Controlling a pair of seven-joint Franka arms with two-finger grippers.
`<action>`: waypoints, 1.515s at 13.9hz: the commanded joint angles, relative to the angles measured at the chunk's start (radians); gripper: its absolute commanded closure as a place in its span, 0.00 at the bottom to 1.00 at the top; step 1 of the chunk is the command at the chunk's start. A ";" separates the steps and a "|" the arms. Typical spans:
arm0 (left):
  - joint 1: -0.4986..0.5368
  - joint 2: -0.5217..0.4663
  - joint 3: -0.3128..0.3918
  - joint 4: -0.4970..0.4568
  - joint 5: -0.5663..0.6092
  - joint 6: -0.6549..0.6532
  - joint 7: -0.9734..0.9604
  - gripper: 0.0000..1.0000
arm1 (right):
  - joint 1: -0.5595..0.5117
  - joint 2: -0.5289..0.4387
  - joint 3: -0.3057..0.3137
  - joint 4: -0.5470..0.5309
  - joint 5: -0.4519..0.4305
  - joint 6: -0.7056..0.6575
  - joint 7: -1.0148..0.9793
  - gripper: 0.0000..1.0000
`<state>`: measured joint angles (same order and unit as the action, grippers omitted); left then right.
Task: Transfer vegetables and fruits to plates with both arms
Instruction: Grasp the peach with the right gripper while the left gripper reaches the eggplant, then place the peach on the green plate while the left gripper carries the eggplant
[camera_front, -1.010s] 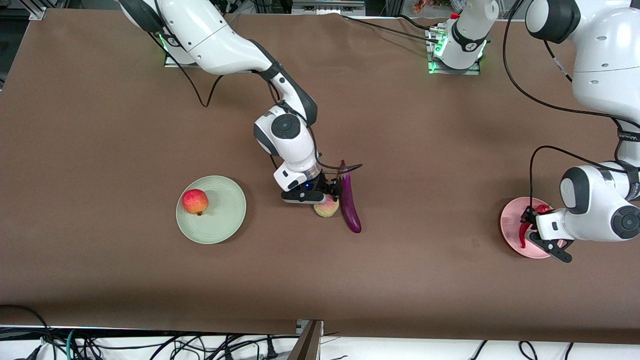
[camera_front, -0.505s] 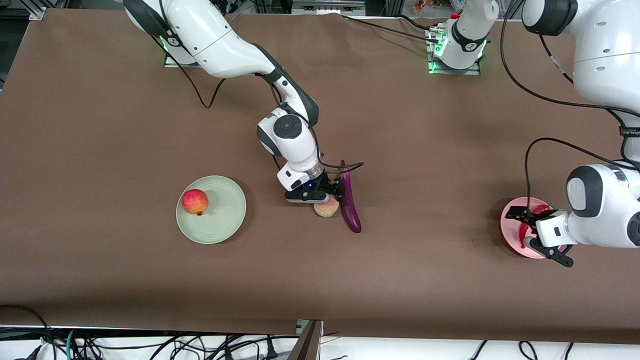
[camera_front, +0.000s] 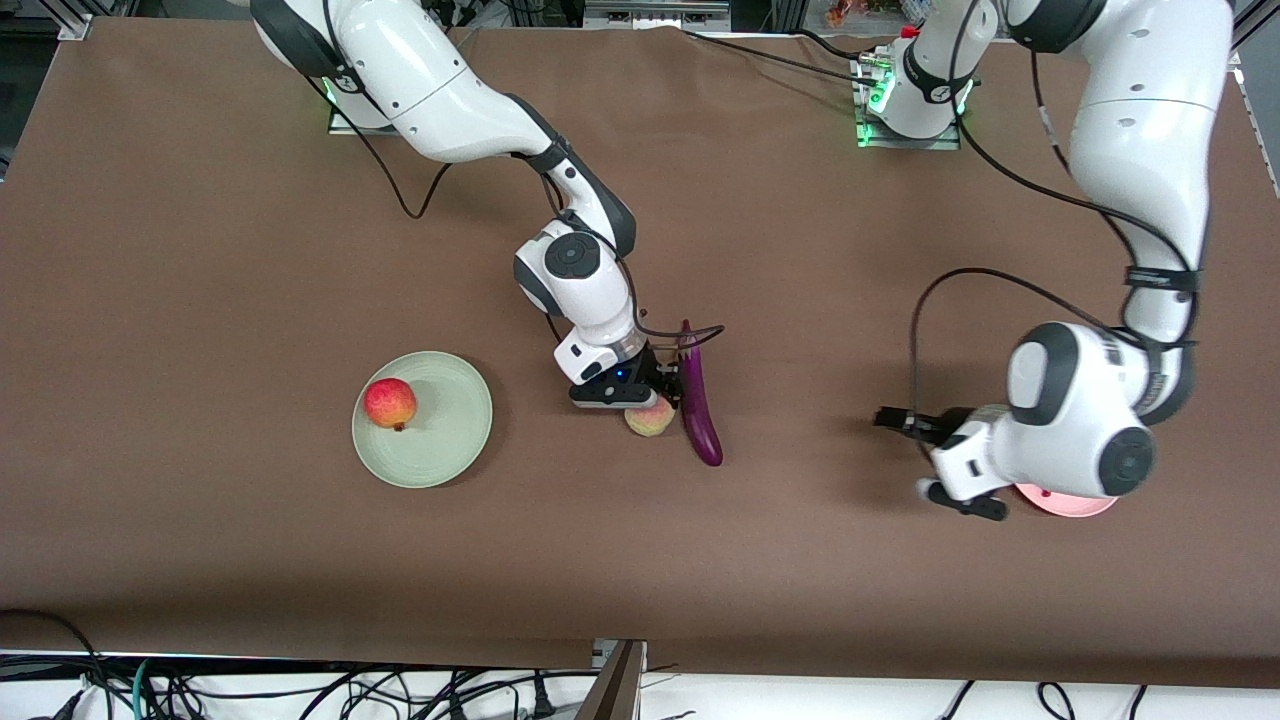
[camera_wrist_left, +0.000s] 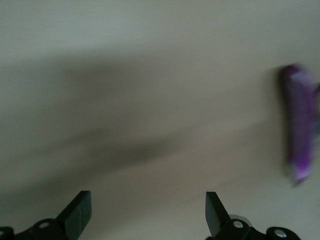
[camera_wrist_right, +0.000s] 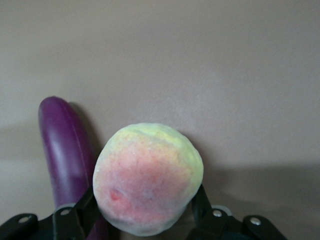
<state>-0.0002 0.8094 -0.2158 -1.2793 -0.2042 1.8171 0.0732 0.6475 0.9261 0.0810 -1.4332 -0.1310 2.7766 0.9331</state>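
My right gripper is down at the table's middle, shut on the pale yellow-green peach. In the right wrist view its fingers press both sides of the peach. The purple eggplant lies right beside the peach, toward the left arm's end; it also shows in the right wrist view. The red apple sits on the mint green plate. My left gripper is open and empty over bare table between the eggplant and the pink plate. That plate is mostly hidden under the left arm. The chili is hidden.
The left wrist view shows the open fingers over bare brown cloth, with the eggplant blurred farther off. Cables lie along the table's edge nearest the front camera. The arm bases stand at the edge farthest from it.
My left gripper has left the pink plate and swung toward the table's middle, empty. My right gripper has stayed at the peach, which has shifted slightly.
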 joint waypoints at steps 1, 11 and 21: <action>-0.110 0.002 0.004 -0.035 -0.055 0.066 -0.227 0.00 | -0.017 -0.044 -0.021 0.005 -0.013 -0.024 0.000 0.69; -0.425 0.083 0.058 -0.091 0.031 0.404 -0.670 0.00 | -0.238 -0.211 -0.041 0.007 -0.007 -0.693 -0.365 0.69; -0.290 0.051 0.058 -0.068 0.039 0.265 -0.494 1.00 | -0.290 -0.187 -0.078 -0.059 -0.006 -0.695 -0.381 0.69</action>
<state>-0.3768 0.9003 -0.1492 -1.3576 -0.1885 2.1804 -0.5150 0.3687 0.7455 -0.0028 -1.4792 -0.1307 2.0815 0.5663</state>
